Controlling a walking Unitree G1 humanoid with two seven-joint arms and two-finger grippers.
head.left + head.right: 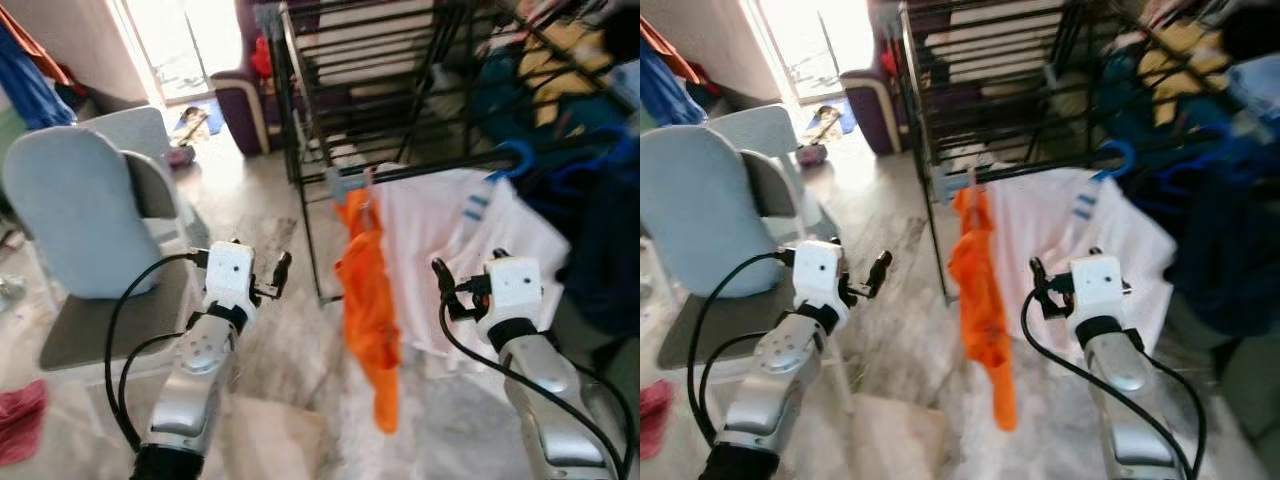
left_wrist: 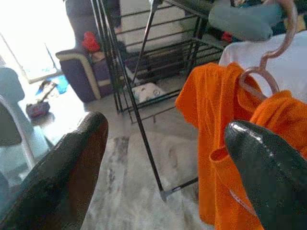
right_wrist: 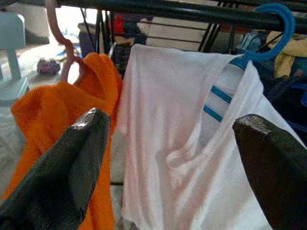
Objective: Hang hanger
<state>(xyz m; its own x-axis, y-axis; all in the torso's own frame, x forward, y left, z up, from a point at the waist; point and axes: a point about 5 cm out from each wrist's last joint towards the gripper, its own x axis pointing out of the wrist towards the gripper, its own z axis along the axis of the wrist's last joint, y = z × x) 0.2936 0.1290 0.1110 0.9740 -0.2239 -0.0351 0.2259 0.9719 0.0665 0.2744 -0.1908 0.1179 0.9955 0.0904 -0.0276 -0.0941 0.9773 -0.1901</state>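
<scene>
An orange garment (image 1: 370,300) hangs on a pink hanger (image 2: 268,62), hooked over the black rail (image 3: 168,10) of the drying rack (image 1: 300,120). Beside it on the same rail hangs a white shirt (image 1: 450,240) on a blue hanger (image 3: 273,28). My left gripper (image 2: 165,134) is open and empty, held left of the orange garment and short of it. My right gripper (image 3: 172,124) is open too, with nothing between its fingers, facing the white shirt from just below the rail.
A grey chair (image 1: 80,210) stands close on my left. A purple sofa (image 1: 245,100) sits behind the rack near the bright doorway. Piled clothes (image 1: 570,60) crowd the rack's right side. A red cloth (image 1: 20,420) lies on the floor at left.
</scene>
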